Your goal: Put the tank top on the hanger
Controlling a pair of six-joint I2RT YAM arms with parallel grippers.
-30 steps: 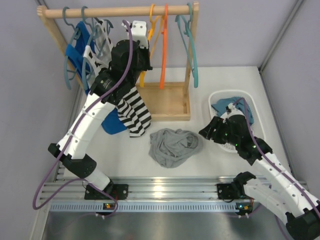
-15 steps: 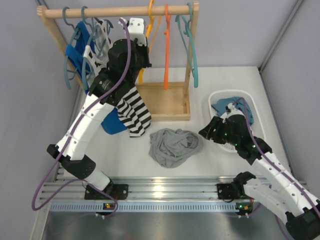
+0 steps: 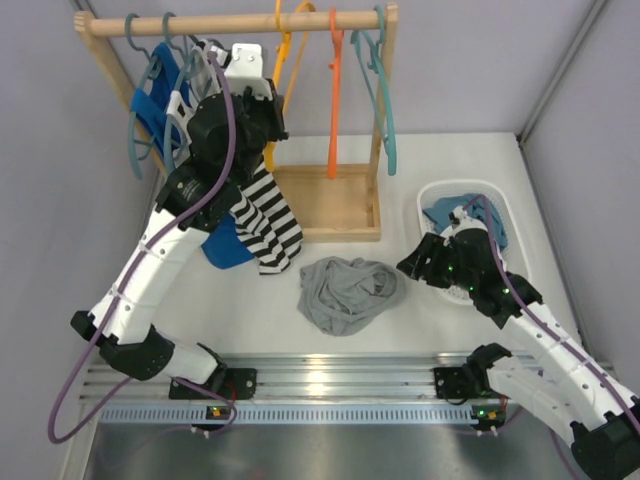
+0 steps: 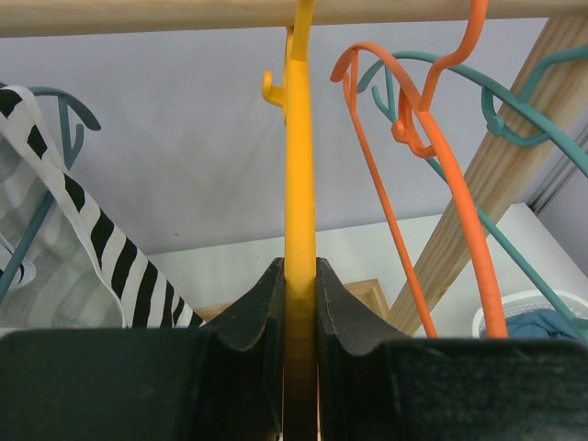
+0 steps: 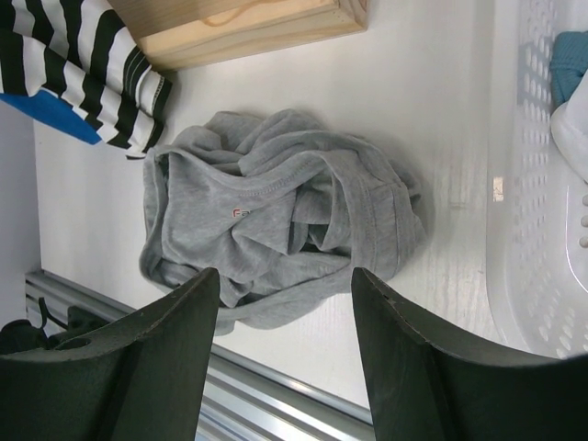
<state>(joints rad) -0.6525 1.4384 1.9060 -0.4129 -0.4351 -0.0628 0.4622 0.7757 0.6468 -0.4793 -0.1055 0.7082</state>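
Observation:
The grey tank top [image 3: 350, 290] lies crumpled on the table in front of the rack; it also shows in the right wrist view [image 5: 276, 211]. The yellow-orange hanger [image 3: 287, 55] hangs tilted at the wooden rail. My left gripper [image 3: 272, 125] is shut on it. In the left wrist view the hanger [image 4: 299, 165] runs straight up from between my left gripper's [image 4: 299, 276] closed fingers. My right gripper [image 3: 415, 265] is open and empty, just right of the tank top, and in its own view [image 5: 285, 273] it hovers above the top's near edge.
The rail [image 3: 230, 22] also holds a red-orange hanger [image 3: 332, 90], teal hangers [image 3: 385, 100], a striped top [image 3: 270, 215] and a blue top [image 3: 150, 105]. The wooden rack base [image 3: 330, 205] stands behind the tank top. A white basket [image 3: 440, 187] with clothes is at right.
My left arm has moved left along the rail, carrying the yellow-orange hanger away from the red-orange one. The right arm and the tank top have not moved.

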